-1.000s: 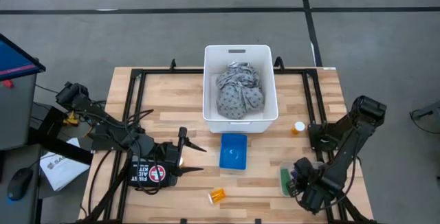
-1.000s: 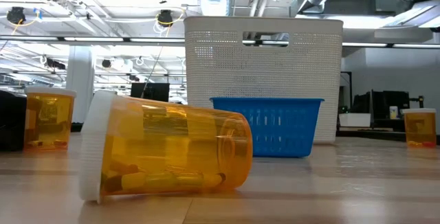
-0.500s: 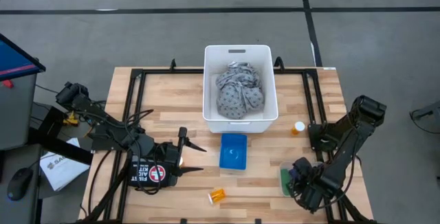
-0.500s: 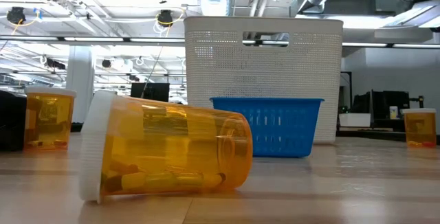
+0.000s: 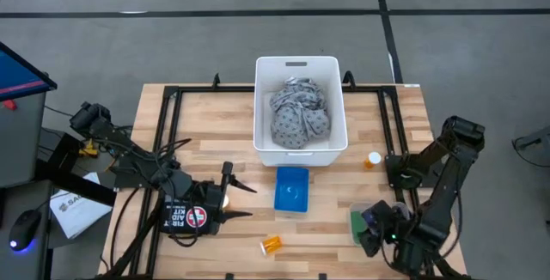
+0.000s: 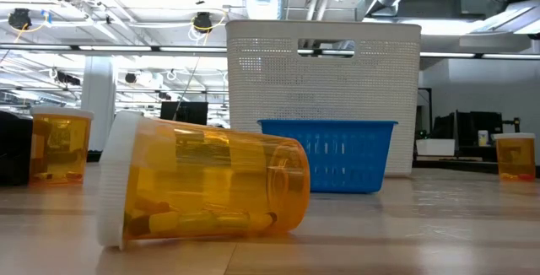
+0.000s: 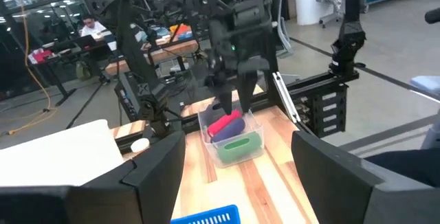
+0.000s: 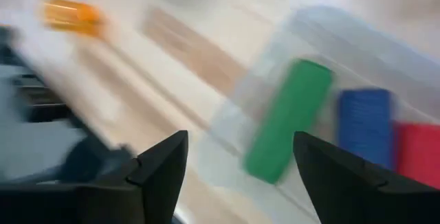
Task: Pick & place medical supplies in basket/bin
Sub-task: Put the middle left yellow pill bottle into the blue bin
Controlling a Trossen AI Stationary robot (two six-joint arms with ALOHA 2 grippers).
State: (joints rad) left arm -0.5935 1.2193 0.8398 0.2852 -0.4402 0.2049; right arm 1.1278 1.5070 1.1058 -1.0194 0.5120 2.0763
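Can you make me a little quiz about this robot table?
1. True or false: the grey cloth lies in the white bin.
2. How many orange bottles are on the table? A) one B) three C) four
3. Fill in: the right tool hangs over a clear tray holding green, blue and ____ sticks.

Key: 1 true; 2 B, one lying, two upright; 3 red.

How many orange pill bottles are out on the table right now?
3: one pill bottle lies on its side near the front edge; another bottle stands right of the white bin, and the third by the first aid kit. The cloth may hide more.
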